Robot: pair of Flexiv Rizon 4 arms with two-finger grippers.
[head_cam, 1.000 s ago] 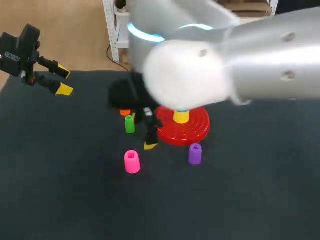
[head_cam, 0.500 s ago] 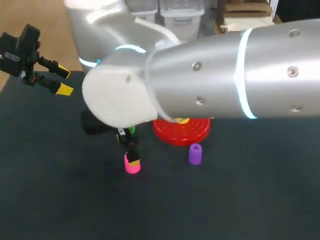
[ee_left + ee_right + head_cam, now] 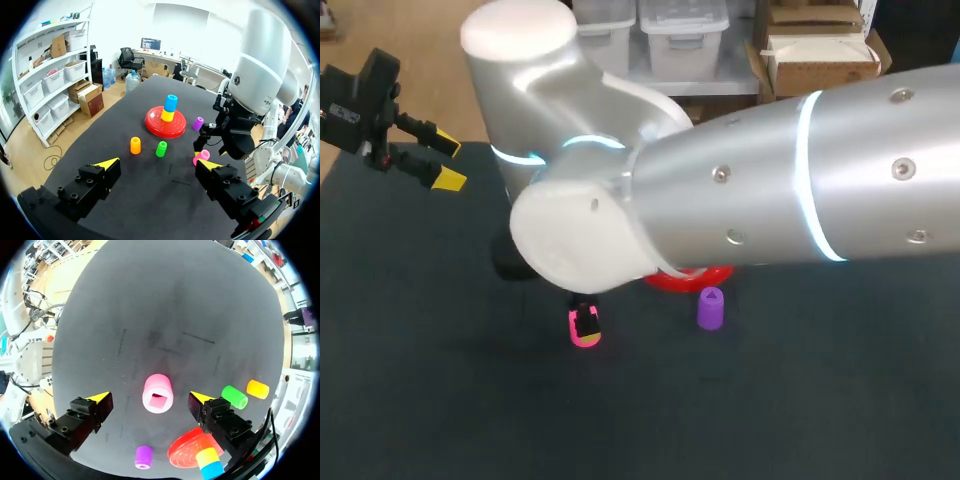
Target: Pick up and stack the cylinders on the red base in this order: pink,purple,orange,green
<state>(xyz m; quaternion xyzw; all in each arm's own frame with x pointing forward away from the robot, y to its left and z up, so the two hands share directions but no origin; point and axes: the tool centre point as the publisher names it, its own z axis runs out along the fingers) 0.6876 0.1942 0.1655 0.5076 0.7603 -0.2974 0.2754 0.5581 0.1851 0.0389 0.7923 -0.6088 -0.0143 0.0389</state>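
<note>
Shifting: the right arm [image 3: 740,200] is swung off the red base [image 3: 192,450] and is now set low over the pink cylinder [image 3: 158,393] on the table [image 3: 440,400].
Fingers: the right fingers [image 3: 100,397] are spread, one on each side of the pink cylinder, not yet closed on it; the left fingers [image 3: 105,170] are spread at the far left corner.
Meaning: the first pick is judged ready.
Around: the purple cylinder [image 3: 710,308], green cylinder [image 3: 161,148] and orange cylinder [image 3: 135,145] are left near the base.
Obstacle: a yellow piece [image 3: 167,115] and a blue piece [image 3: 171,102] are already seated on the base.
</note>
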